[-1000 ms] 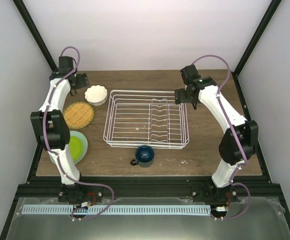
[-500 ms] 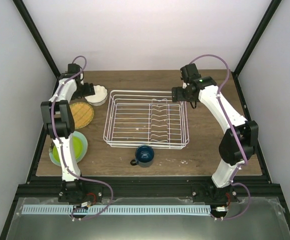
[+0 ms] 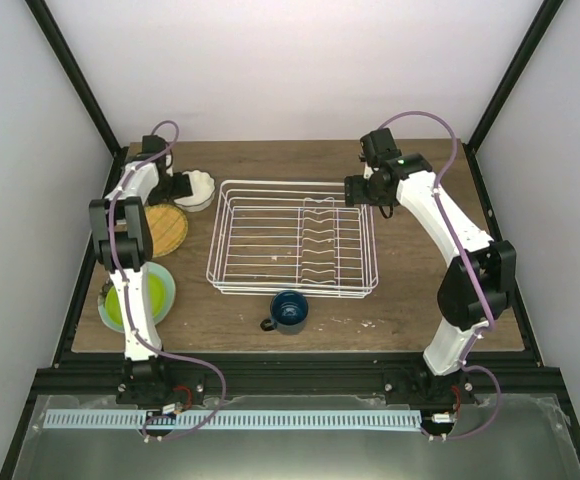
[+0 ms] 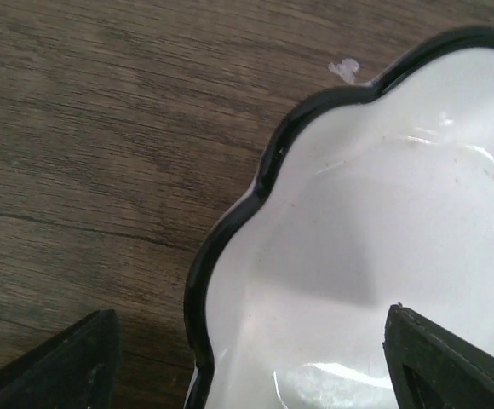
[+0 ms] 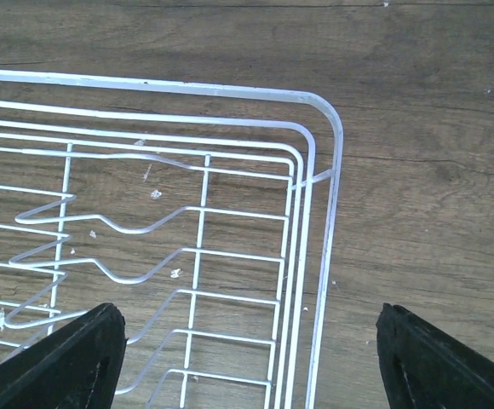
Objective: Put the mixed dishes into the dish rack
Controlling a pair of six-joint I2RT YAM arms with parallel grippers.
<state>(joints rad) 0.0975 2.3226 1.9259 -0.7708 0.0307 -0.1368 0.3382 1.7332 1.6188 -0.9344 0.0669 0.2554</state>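
The surface (image 3: 410, 290) is brown wood with darker grain lines. The dish rack (image 3: 292, 238) is white wire with wavy slot rows. The scalloped bowl (image 4: 383, 213) is glossy white inside with a black rim. The mug (image 3: 289, 311) is dark blue. The flat plate (image 3: 167, 228) is orange-tan with a fine crosshatch. The smaller dish (image 3: 154, 296) is lime green and the plate under it (image 3: 172, 288) is pale mint. The arms (image 3: 440, 215) are white with black joints and purple cables.

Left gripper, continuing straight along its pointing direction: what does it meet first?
Probably the cream scalloped-rim bowl: the left gripper straddles its black rim with jaws open, one finger over the table. Depth unclear.
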